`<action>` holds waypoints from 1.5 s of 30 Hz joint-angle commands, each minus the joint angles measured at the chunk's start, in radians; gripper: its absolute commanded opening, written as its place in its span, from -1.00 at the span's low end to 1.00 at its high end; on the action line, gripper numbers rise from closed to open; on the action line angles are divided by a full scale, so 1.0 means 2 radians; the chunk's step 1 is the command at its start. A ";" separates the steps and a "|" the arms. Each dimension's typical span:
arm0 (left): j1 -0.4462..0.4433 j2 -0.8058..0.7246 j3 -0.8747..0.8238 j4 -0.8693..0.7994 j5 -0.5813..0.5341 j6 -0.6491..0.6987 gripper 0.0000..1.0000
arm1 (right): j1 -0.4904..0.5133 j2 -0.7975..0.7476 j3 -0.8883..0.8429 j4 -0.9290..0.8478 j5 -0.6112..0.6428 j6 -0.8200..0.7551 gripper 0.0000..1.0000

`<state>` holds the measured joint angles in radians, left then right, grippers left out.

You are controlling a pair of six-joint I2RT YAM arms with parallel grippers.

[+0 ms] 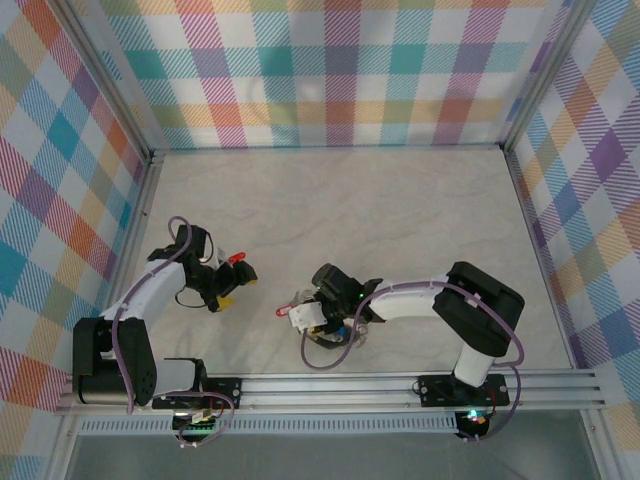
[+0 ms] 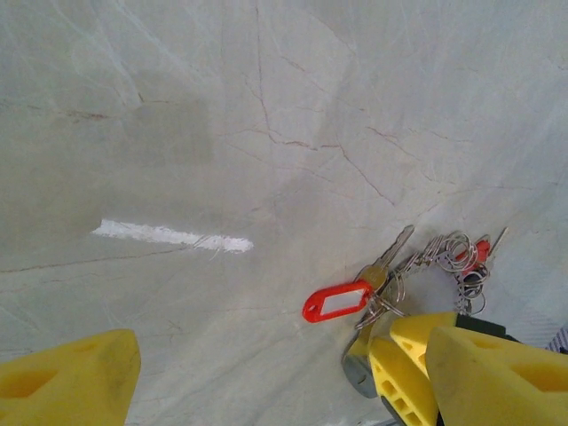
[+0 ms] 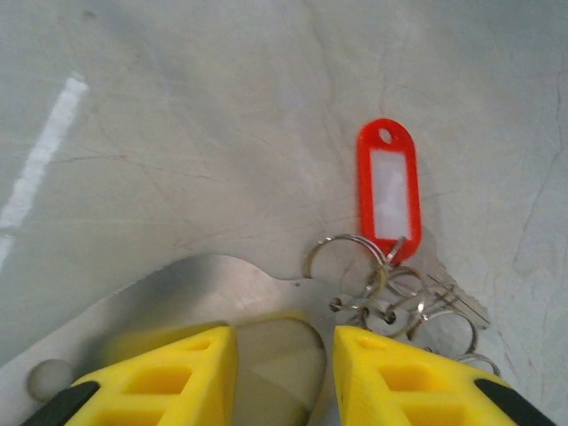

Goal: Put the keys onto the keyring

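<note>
One left gripper (image 2: 257, 359), fingers wide, keys (image 2: 379, 275) (red-tagged) beside

1. Rising with the left arm (image 1: 150, 292) from the near-left base, then bending forward and to the right at the wrist.
2. Pointing the left gripper (image 1: 238, 290) to the right and slightly down, with its yellow fingers (image 2: 71, 382) spreading wide apart.
3. Standing the right arm (image 1: 480, 305) up from the near-right base, folding at a raised elbow and stretching the forearm leftward toward the middle.
4. Angling the right gripper (image 1: 305, 318) left and down, holding its yellow fingers (image 3: 169, 377) a narrow gap apart, without showing clearly whether they are pinching anything.
</note>
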<state>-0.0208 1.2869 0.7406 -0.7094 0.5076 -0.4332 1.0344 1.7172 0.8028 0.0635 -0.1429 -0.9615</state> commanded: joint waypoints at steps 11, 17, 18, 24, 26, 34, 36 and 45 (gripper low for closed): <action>0.006 -0.008 -0.007 0.006 0.006 -0.009 0.68 | -0.035 -0.024 0.053 0.033 -0.020 0.181 -0.20; 0.006 -0.007 -0.006 0.003 0.002 -0.011 0.68 | -0.035 0.015 0.184 -0.126 0.055 0.399 -0.27; 0.007 -0.007 -0.007 0.004 0.001 -0.011 0.68 | -0.035 0.030 0.216 -0.176 0.073 0.446 -0.27; 0.011 -0.017 -0.004 -0.012 -0.041 -0.028 0.67 | -0.015 0.114 0.373 -0.436 0.088 0.663 -0.26; 0.027 -0.028 -0.004 -0.020 -0.045 -0.039 0.67 | 0.002 0.138 0.422 -0.514 0.104 0.714 -0.25; 0.068 -0.016 -0.009 -0.011 0.002 -0.051 0.68 | 0.026 0.208 0.501 -0.611 0.164 0.752 -0.25; 0.070 -0.007 -0.010 -0.014 -0.003 -0.047 0.68 | 0.029 0.224 0.521 -0.622 0.168 0.752 -0.25; 0.076 -0.028 -0.029 -0.001 -0.028 -0.058 0.69 | 0.034 0.272 0.556 -0.620 0.173 0.757 -0.27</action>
<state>0.1143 1.2495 0.6941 -0.7052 0.4614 -0.5354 1.0985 2.2349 1.8877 -1.1389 0.1871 0.5259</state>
